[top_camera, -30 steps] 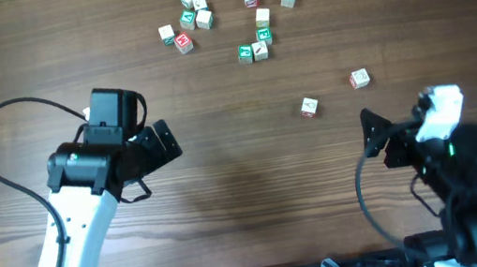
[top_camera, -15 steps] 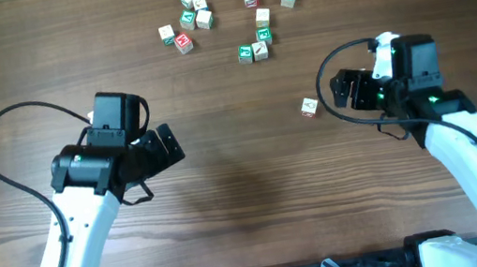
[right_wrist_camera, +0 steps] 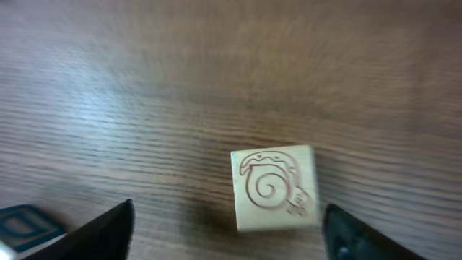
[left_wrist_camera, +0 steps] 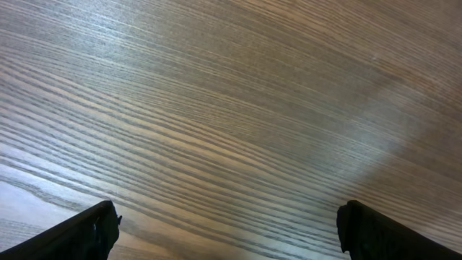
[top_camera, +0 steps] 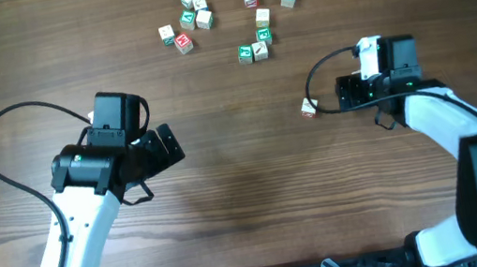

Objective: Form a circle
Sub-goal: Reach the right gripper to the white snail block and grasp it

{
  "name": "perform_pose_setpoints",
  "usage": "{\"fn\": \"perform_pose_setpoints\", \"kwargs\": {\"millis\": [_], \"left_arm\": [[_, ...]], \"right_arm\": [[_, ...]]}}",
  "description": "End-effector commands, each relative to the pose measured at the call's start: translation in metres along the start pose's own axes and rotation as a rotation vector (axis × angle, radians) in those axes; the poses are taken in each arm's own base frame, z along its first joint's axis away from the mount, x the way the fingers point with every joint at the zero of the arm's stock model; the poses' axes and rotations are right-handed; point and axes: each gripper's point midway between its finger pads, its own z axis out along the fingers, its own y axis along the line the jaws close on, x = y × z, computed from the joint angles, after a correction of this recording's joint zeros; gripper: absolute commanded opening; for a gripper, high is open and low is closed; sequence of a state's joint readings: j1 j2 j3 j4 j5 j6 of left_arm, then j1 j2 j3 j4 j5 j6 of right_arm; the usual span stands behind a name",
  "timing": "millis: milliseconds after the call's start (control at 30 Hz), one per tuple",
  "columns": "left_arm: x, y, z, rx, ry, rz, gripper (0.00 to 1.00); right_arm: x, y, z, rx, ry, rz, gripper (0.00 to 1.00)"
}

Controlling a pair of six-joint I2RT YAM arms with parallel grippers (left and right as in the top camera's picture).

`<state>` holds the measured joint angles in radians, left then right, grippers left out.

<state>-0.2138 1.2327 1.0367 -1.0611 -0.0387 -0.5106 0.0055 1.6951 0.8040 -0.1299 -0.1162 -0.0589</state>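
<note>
One wooden table (top_camera: 245,180) carries everything. We see the left gripper (top_camera: 168,147) raised over bare wood on the left, its jaws spread wide with nothing between them. The right gripper (right_wrist_camera: 227,230) is on the right, jaws wide apart on either side of a single pale cube (right_wrist_camera: 274,186) carved with a snail, clamping nothing. Toward the far edge, among scattered cubes (top_camera: 188,20), a tight group of four cubes (top_camera: 257,45) lies well apart from both grippers.
</note>
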Motion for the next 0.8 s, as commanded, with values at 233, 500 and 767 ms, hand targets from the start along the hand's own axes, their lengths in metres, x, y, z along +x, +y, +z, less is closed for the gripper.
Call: {"fn": "perform_pose_setpoints", "kwargs": {"millis": [233,500,767], "left_arm": [[0.001,0.001,0.000,0.004,0.004,-0.003,1.00],[0.001,0.001,0.000,0.004,0.004,-0.003,1.00],[0.001,0.001,0.000,0.004,0.004,-0.003,1.00]], "right_arm": [[-0.020,-0.016,0.017,0.076,-0.035,0.098,0.46],[-0.015,-0.039,0.013,0.207,-0.053,0.381,0.24],[-0.001,-0.057,0.003,0.339,-0.001,0.508,0.25]]}}
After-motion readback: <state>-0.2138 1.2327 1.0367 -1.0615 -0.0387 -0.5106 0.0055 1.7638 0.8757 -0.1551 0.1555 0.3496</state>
